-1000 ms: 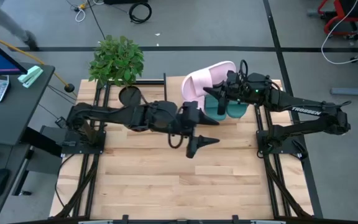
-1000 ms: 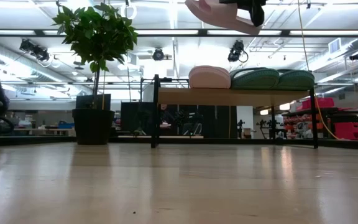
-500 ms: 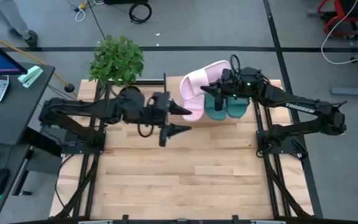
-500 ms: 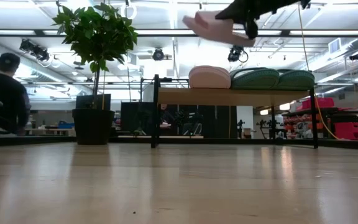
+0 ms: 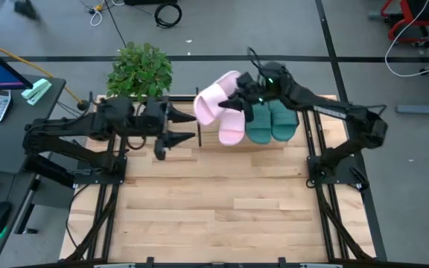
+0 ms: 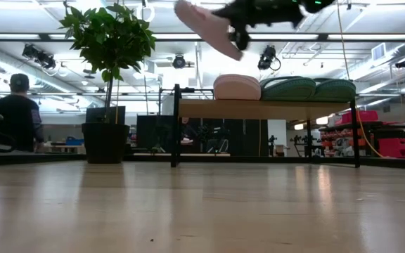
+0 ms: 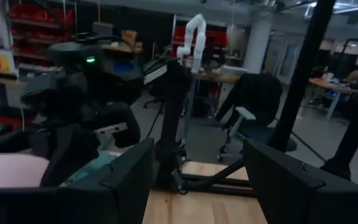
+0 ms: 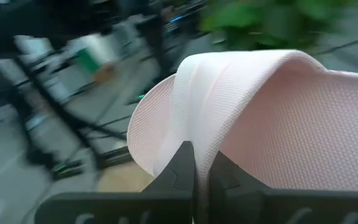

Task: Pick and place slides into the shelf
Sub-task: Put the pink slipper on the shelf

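One pink slide [image 5: 213,103] clamped in right hand [image 5: 238,101] above shelf [image 6: 262,109] | left hand [image 5: 176,126] spread, empty

Three slides [image 5: 258,123] sat on shelf [image 6: 266,109]; fourth slide [image 5: 214,100] hung above shelf's left end, right of plant [image 5: 140,71].

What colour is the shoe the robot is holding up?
Pale pink. The held slide shows best in the right wrist view, pinched by the right gripper.
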Robot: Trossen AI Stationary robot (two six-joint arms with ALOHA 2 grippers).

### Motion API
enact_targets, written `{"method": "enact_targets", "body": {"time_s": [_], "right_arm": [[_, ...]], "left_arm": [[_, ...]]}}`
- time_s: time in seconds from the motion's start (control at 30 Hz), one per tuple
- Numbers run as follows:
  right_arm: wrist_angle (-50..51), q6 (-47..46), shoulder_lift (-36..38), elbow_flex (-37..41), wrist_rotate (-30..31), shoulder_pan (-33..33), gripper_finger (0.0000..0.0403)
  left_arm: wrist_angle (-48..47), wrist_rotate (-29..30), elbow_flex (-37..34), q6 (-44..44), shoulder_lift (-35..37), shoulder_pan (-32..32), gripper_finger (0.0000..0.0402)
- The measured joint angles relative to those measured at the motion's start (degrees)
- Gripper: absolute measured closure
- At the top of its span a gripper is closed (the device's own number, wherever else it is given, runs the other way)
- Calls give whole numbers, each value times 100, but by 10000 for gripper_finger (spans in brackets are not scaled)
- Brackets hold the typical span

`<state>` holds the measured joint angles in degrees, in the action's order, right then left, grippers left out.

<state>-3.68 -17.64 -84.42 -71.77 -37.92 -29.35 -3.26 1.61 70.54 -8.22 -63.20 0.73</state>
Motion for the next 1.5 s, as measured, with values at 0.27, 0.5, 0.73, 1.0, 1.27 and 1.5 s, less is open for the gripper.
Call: {"method": "enact_targets", "body": {"time_s": [0.27, 0.5, 0.73, 1.0, 1.27, 1.5], "right_arm": [[1939, 640, -1557, -2267, -1727, -276, 394], [2103, 960, -2261, -2531, -2143, -429, 394], [2160, 1368, -2669, -2529, -2440, -592, 394], [2906, 2128, -2856, -2529, -2765, -639, 394], [4288, 3466, -2859, -2531, -2777, -699, 394], [4546, 3570, -2859, -2531, -2847, -740, 395]], "left_arm": [[-656, -149, -76, 249, 505, -96, 153], [-955, -151, -76, 248, 613, -89, 165], [-1010, -148, -74, 247, 612, -94, 175], [-1039, 100, -74, 174, 610, -94, 176], [-1037, 353, -74, 177, 610, -102, 188], [-1047, 369, -74, 189, 610, -304, 199]]}}
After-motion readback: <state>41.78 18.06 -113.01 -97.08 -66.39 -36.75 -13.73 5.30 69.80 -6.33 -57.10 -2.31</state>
